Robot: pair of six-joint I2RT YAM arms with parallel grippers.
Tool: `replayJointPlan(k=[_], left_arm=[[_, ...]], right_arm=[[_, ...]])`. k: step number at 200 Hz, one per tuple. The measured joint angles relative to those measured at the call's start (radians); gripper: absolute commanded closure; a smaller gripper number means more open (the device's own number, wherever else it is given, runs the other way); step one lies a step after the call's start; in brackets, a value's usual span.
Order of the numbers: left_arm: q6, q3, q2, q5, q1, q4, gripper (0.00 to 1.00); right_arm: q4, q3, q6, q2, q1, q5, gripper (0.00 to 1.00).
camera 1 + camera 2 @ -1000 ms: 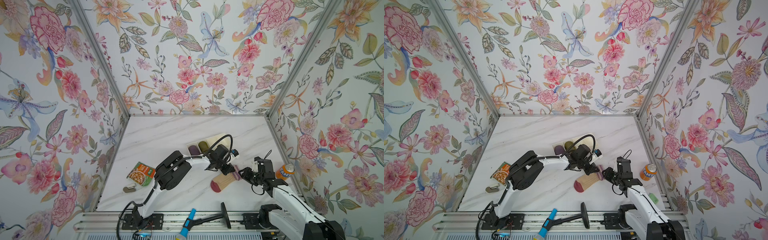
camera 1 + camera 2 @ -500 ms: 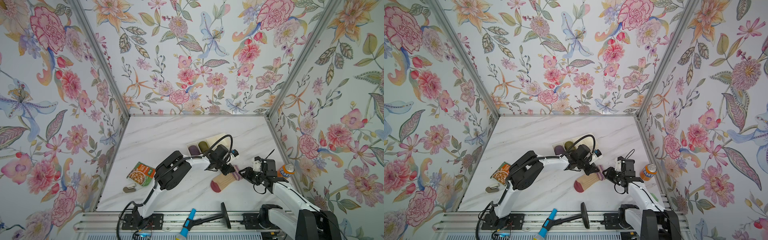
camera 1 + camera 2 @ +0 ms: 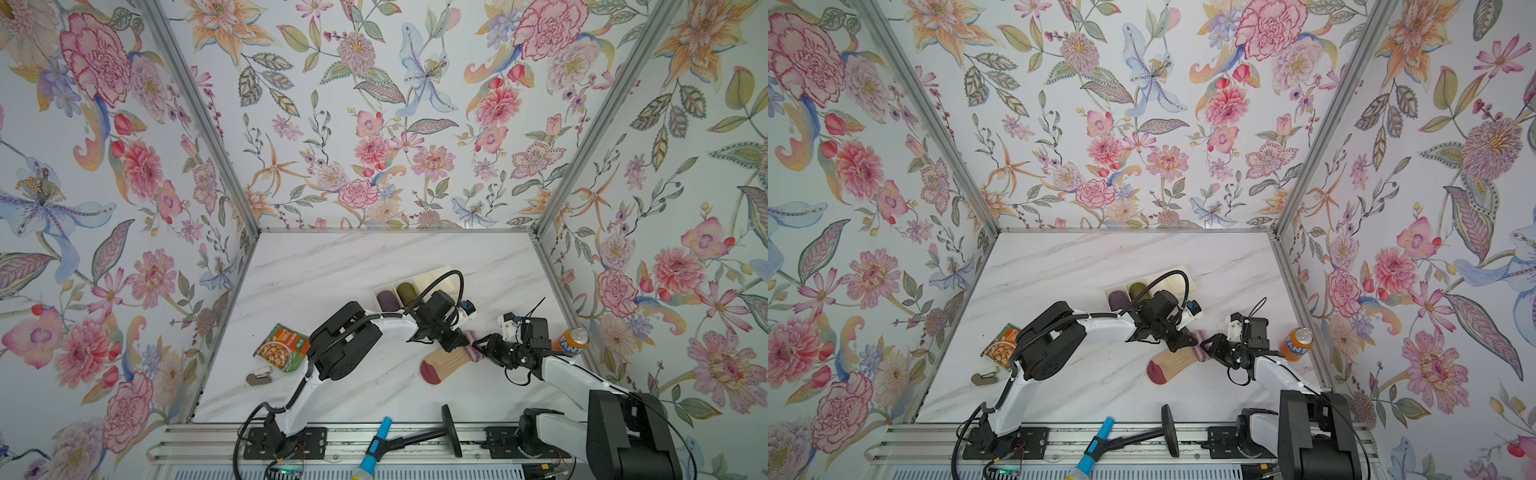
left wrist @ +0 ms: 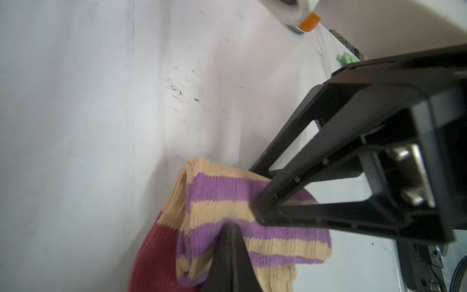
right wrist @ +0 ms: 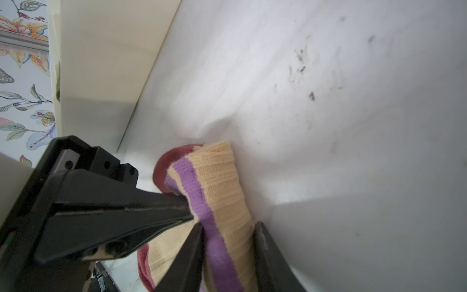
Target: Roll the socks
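The socks [image 3: 446,362] [image 3: 1173,360] lie flat on the marble table in both top views, peach-tan with the maroon toe toward the front. The purple-striped cuff end is folded over. My left gripper [image 3: 463,343] [image 3: 1191,341] is shut on that fold; in the left wrist view its closed tips [image 4: 232,249] pinch the striped fabric [image 4: 227,192]. My right gripper [image 3: 482,345] [image 3: 1207,347] meets it from the right. In the right wrist view its fingers [image 5: 193,252] stand on either side of the cuff [image 5: 222,202], and the fabric fills the gap between them.
A cream divider tray [image 3: 440,277] behind the arms holds a purple roll [image 3: 387,300] and an olive roll [image 3: 405,293]. An orange soda can [image 3: 573,340] stands by the right wall. A snack packet [image 3: 282,347] and a small grey stapler [image 3: 258,377] lie at the left.
The right wrist has turned at the cuff and its forearm has risen higher. The left gripper and the socks lie as before.
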Motion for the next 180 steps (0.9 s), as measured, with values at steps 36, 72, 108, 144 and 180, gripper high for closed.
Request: replayJointPlan(k=[36,72,108,144,180], left_arm=[[0.000,-0.016,-0.003,0.021,0.011,0.016,1.00],[-0.001,-0.018,-0.003,0.029,0.015,0.015,1.00],[-0.005,-0.018,-0.003,0.034,0.016,0.015,1.00],[-0.011,-0.018,-0.003,0.037,0.016,0.015,1.00],[-0.012,-0.018,-0.003,0.037,0.016,0.014,1.00]], right_arm=[[0.015,0.003,-0.003,0.018,0.000,-0.010,0.58],[0.014,0.006,-0.005,0.020,0.000,-0.006,0.58],[0.020,0.008,-0.005,0.029,0.000,-0.016,0.58],[0.034,0.008,-0.004,0.044,0.000,-0.034,0.63],[0.039,0.008,0.000,0.049,0.011,-0.035,0.77]])
